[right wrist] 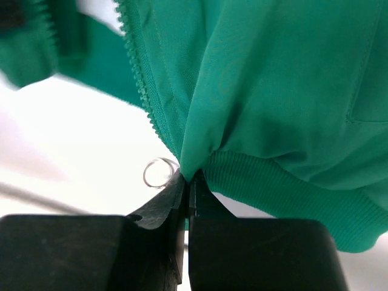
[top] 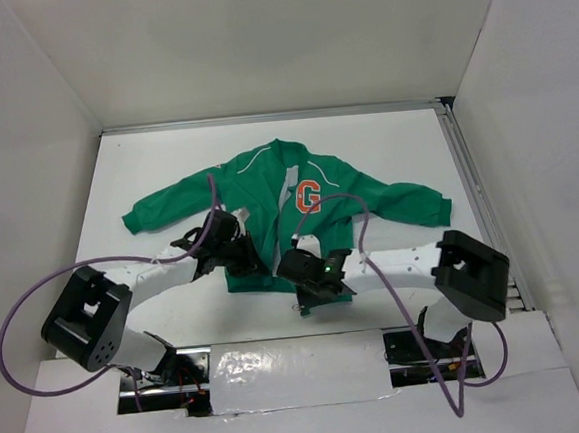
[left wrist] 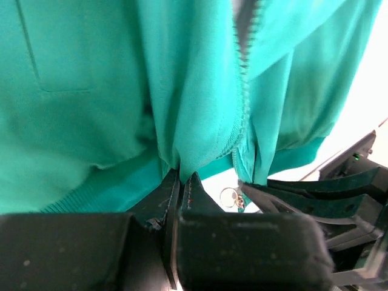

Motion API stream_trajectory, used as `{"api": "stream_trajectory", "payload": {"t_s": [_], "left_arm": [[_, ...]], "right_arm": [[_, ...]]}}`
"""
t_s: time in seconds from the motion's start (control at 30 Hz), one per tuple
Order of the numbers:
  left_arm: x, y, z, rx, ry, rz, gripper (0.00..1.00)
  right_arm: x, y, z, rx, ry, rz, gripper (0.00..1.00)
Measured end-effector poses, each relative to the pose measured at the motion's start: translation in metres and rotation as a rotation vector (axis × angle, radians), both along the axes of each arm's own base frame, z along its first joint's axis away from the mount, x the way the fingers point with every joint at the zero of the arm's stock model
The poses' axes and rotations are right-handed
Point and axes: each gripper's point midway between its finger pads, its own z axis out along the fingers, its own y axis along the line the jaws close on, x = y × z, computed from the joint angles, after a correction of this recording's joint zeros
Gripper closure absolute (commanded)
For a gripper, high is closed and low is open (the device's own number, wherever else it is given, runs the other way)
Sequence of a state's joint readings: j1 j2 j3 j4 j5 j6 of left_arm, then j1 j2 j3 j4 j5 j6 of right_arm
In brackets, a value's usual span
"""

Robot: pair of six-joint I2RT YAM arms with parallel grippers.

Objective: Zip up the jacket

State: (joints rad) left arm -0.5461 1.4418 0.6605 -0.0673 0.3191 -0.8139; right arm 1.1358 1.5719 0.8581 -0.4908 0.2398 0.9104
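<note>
Left end effector [left wrist: 180, 179] and right end effector [right wrist: 189, 180] each pinch the jacket [top: 250, 182] hem; the zipper [right wrist: 144, 91] teeth run down to the right pinch.

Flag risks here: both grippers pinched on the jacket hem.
1. Right gripper grips the hem; the ring pull sits beside the pinch, so a pull may drag the jacket rather than zip it.
2. Left gripper holds a bunched fold that could slip, letting the zipper teeth misalign.

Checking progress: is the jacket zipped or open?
Open: the jacket front gapes, white lining showing; zipper teeth run unjoined in both wrist views.
</note>
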Motion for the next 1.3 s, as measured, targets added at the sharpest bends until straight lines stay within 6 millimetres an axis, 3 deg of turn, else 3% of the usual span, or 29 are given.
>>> {"api": "stream_trajectory", "payload": {"t_s": [0.13, 0.3, 0.43, 0.53, 0.83, 1.07, 1.2, 1.3], "left_arm": [[0.0, -0.001, 0.022, -0.035, -0.056, -0.011, 1.0], [-0.006, -0.005, 0.068, -0.133, -0.194, -0.063, 1.0], [-0.013, -0.007, 0.101, -0.199, -0.298, -0.101, 1.0], [-0.016, -0.009, 0.113, -0.222, -0.334, -0.116, 1.0], [-0.014, -0.008, 0.111, -0.198, -0.35, -0.12, 1.0], [-0.006, -0.006, 0.097, -0.153, -0.315, -0.091, 1.0], [-0.006, -0.01, 0.099, -0.172, -0.305, -0.082, 1.0], [-0.007, -0.017, 0.104, -0.19, -0.319, -0.087, 1.0]], "right_arm": [[0.006, 0.006, 0.026, 0.199, -0.05, 0.04, 1.0], [0.035, 0.014, 0.076, 0.469, -0.172, 0.075, 1.0], [0.047, 0.027, 0.115, 0.578, -0.298, 0.146, 1.0], [0.055, 0.029, 0.13, 0.598, -0.362, 0.154, 1.0], [0.082, 0.022, 0.142, 0.444, -0.456, 0.038, 1.0], [0.074, 0.001, 0.086, 0.229, -0.405, -0.046, 1.0], [0.072, -0.01, 0.084, 0.295, -0.418, -0.135, 1.0], [0.074, -0.004, 0.097, 0.371, -0.425, -0.172, 1.0]]}}
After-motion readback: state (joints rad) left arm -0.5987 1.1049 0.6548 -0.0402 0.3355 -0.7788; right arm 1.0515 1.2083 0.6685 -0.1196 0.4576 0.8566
